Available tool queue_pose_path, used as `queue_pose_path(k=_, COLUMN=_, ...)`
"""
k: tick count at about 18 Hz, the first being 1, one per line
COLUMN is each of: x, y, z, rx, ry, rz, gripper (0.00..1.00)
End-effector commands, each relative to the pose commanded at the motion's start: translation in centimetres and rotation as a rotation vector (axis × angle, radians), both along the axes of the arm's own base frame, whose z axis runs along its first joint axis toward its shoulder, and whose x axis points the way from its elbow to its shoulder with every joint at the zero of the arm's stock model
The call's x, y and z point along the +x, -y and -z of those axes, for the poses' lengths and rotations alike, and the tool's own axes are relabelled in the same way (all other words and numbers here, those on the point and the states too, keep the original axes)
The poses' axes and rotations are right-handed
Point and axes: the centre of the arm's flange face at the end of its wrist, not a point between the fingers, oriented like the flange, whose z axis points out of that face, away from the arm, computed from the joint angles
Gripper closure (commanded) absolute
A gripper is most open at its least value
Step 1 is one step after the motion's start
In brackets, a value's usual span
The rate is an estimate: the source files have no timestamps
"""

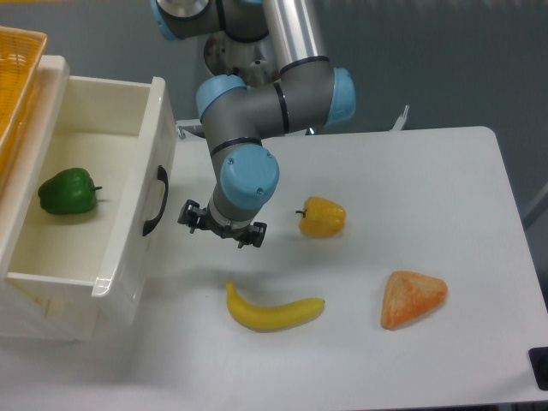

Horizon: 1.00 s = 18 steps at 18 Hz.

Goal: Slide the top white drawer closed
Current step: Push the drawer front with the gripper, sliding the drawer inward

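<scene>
Drawer (94, 184) is pulled out at table's left edge, handle (156, 201) facing right. Gripper (222, 229) is held just right of handle, not touching; fingers are apart. Push needed leftward.

top white drawer (94, 197) open — green pepper (67, 191) inside, gripper (221, 229) near

No readable text

No lettering, label, brand, number or sign can be read on anything around the gripper (222, 228), whether to its sides, in front of it or behind it.
</scene>
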Motion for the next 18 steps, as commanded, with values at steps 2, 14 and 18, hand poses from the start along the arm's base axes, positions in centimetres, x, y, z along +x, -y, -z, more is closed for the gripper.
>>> queue_pose_path(k=2, x=0.3, y=-0.1, z=-0.1, rx=0.002, ry=0.000, rz=0.004, gripper=0.00)
queue_pose_path(k=14, x=1.1, y=-0.7, z=-0.8, rx=0.014, ry=-0.009, rz=0.026, gripper=0.00)
queue_pose_path(k=18, x=1.6, y=-0.8, z=-1.2, rx=0.016, ry=-0.011, rz=0.035, gripper=0.00)
